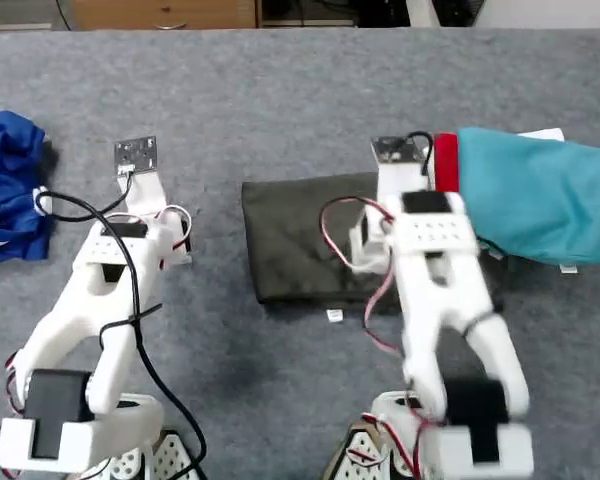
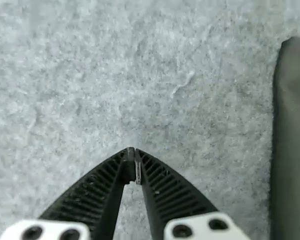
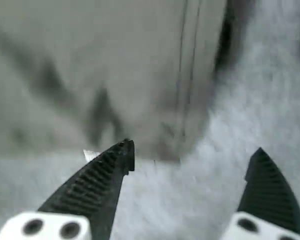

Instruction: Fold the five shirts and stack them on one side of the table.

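A folded dark grey shirt [image 1: 300, 240] lies flat mid-table. At the right edge, a folded teal shirt [image 1: 540, 195] rests on a red one [image 1: 445, 160]. A crumpled blue shirt [image 1: 10, 180] sits at the far left. My right gripper [image 3: 192, 155] is open, just above the dark shirt [image 3: 90, 65] at its hem, with nothing between its fingers. My left gripper [image 2: 135, 165] is shut and empty over bare felt, and the dark shirt's edge [image 2: 292, 140] is off to one side of it. In the high view, the right arm [image 1: 430, 230] covers the dark shirt's right part.
The grey felt table [image 1: 280, 100] has bare room along the back and between the arms. A small white tag [image 1: 334, 316] lies just in front of the dark shirt. Cables hang from both arms. Wooden furniture [image 1: 160, 12] stands behind the table.
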`<state>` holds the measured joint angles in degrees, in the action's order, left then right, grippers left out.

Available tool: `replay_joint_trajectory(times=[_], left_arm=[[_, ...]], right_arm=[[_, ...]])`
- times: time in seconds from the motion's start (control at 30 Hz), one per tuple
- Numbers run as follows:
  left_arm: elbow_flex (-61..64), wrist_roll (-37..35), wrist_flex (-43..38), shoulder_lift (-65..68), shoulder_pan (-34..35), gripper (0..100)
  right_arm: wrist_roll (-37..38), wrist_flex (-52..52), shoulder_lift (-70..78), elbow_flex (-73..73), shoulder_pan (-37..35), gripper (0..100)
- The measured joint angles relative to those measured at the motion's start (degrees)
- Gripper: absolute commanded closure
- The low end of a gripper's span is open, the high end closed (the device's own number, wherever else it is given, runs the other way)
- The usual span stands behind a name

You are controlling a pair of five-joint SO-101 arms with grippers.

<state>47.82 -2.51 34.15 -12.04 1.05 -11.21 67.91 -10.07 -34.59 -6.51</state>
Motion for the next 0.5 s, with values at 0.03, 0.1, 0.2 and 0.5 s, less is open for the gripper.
replay_joint_trajectory(times=[0.03,0.1,0.2,0.5], left_arm=[[0.18,0.0,-0.35,0.0,0.0,98],[0.44,0.0,-0.79,0.0,0.09,98],[0.44,0.0,-0.97,0.0,0.26,98],[0.44,0.0,-1.14,0.0,0.26,98]], right_arm=[[-1.41,-2.02,2.46,1.14,-0.18,63.4],[-3.34,-5.45,7.3,3.78,-0.18,63.4],[-4.4,-8.79,14.59,8.09,0.09,63.4],[-4.57,-1.23,29.19,21.71,0.09,84.8]])
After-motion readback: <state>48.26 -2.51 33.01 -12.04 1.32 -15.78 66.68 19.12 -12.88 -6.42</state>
